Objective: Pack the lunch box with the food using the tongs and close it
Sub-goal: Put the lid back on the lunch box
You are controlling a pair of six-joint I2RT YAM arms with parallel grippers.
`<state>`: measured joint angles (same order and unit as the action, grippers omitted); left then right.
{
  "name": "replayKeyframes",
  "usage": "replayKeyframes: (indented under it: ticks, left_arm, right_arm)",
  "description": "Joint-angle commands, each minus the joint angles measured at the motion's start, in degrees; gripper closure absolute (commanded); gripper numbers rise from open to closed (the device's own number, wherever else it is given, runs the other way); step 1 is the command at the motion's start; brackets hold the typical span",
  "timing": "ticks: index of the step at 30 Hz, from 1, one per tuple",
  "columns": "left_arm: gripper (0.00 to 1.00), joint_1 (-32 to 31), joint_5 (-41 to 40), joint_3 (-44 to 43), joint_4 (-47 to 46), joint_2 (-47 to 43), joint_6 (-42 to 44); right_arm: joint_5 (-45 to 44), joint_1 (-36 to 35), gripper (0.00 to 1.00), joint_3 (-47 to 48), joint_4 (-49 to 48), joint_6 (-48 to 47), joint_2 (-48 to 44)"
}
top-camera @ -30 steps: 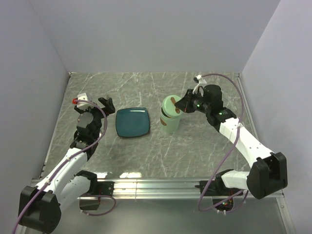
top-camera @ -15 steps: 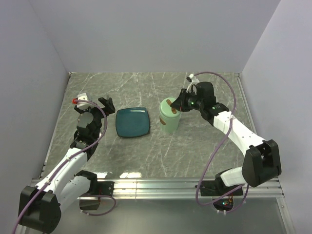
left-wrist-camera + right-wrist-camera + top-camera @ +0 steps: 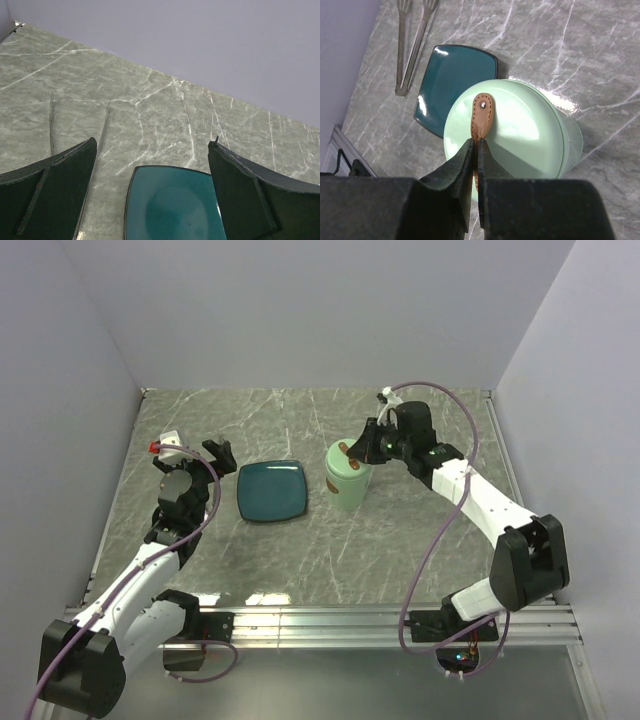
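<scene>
1. Pale lilac walls close in a grey-green marbled bench [image 3: 300, 570].
2. Left of the dark teal square plate [image 3: 272, 490], the left claw [image 3: 152, 150] hangs released above the bench. Its jaws are spread wide and hold nothing.
3. Slim metal tongs [image 3: 400, 85] lie flat on the bench just left of the plate, apart from both claws.
4. No loose food piece shows on the plate or beside it. I judge the food is already packed, though the lid hides the inside.
5. Near the plate's right edge stands the pale mint-green cup-shaped lunch box [image 3: 350, 492], upright. Its matching round green lid [image 3: 520, 125] lies over the mouth.
6. Right of the plate, the right claw [image 3: 475, 150] is clenched on the lid's small brown stitched handle [image 3: 482, 112], pinching the tab between shut jaws.
7. The step in hand looks like the closing. In the wrist view the lid seems a little off-centre over the cup, and I cannot tell whether it is fully seated.
8. The next move probably calls for centring the lid, pressing it level onto the rim, then releasing the handle and lifting straight off so the cup stays upright.
</scene>
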<state>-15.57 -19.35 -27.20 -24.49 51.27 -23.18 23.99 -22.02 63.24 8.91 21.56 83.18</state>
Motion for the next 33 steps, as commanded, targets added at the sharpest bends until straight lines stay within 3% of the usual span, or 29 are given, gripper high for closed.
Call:
replayKeyframes:
  ticks: [1, 14, 26, 33]
  left_arm:
    - [0.01, -0.2, 0.0, -1.2, -0.8, -0.1, 0.9]
    - [0.01, -0.2, 0.2, -1.2, -0.7, -0.1, 0.9]
    - [0.0, -0.2, 0.2, -1.3, -0.6, 0.1, 0.7]
    - [0.01, -0.2, -0.1, -1.3, -0.6, -0.2, 0.6]
  right_arm:
    - [-2.1, -0.6, 1.0, 3.1, 0.9, -1.6, 1.4]
    - [-3.0, -0.7, 1.0, 1.1, 0.0, -1.3, 5.3]
    - [-2.7, -0.7, 1.0, -3.3, -2.5, -1.1, 3.1]
    - [-2.5, -0.7, 0.61, -4.5, -2.8, -2.0, -0.4]
